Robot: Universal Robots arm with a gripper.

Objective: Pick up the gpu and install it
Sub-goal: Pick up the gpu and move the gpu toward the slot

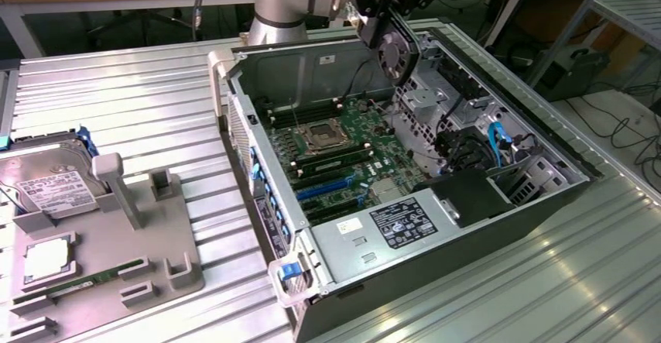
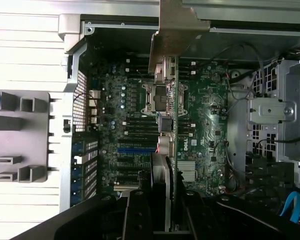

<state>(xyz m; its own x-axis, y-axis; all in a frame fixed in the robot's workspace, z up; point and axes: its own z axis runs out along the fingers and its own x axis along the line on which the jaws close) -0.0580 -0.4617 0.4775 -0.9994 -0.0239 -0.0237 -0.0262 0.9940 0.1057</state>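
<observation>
Holding fixture (image 1: 155, 234): seen at the exterior view's left on the ribbed metal table (image 1: 145, 103); a hard drive (image 1: 49, 186) and a memory stick (image 1: 88, 281) are kept in it.
computer case (image 1: 454, 273): laid open in the middle, with the motherboard (image 1: 341, 153) exposed inside.
gpu (image 1: 395, 49): carried tilted in the air above the case's far end, its round fan shown; in the wrist view it is seen edge-on over the motherboard, not seated.
gripper (image 2: 164, 216): the fingers are closed on the gpu, one against each face.
</observation>
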